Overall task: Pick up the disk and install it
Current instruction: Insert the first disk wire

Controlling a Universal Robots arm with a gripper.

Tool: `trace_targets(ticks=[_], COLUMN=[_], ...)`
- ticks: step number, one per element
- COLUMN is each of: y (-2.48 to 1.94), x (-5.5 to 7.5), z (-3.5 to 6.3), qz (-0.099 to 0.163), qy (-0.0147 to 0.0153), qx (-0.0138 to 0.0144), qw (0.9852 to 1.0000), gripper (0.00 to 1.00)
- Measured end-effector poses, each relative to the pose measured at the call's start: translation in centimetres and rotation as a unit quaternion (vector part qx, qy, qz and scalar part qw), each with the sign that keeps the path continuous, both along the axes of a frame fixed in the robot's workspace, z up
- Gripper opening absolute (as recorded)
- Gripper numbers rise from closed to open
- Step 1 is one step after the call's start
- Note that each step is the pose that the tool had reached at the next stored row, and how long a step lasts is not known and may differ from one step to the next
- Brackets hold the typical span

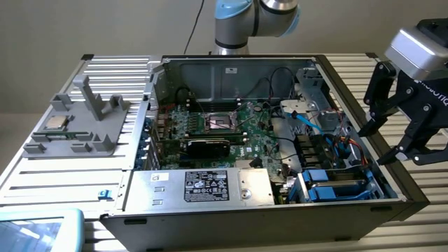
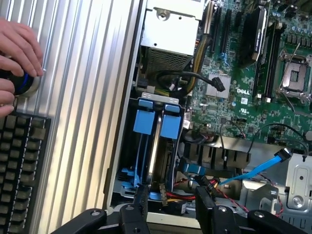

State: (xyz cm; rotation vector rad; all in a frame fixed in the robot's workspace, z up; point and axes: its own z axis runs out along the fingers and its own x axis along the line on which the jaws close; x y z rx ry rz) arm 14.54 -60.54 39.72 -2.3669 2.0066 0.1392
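Disk (image 2: 155, 146) in blue carrier, on edge in drive bay, corner of PC case (image 1: 245, 223) beside PSU (image 1: 210, 186). Pincer (image 1: 378, 144) released, empty, hovers over bay at exterior view's right, clear of disk.

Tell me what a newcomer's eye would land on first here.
The open computer case with its green motherboard dominates the exterior view. At that view's right the black claw hangs open and empty near the blue drive carriers in the case's corner bay. In the wrist view, a hand grips a knob beside a keyboard.
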Motion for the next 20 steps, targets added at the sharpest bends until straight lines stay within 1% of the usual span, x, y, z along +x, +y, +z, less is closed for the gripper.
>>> trace_targets(ticks=[3,8,17,20], y=[-0.08,-0.20,-0.68,-0.84], x=[0.1,0.2,0.5,0.6], z=[-0.25,-1.11,-2.49,-2.94], qz=[0.008,0.019,0.032,0.036], qy=[0.0008,0.0018,0.0018,0.0018], qx=[0.0006,0.0011,0.0058,0.0082], qw=[1.0000,0.9998,0.9995,0.9993], gripper=[0.52,0.52,0.52,0.52])
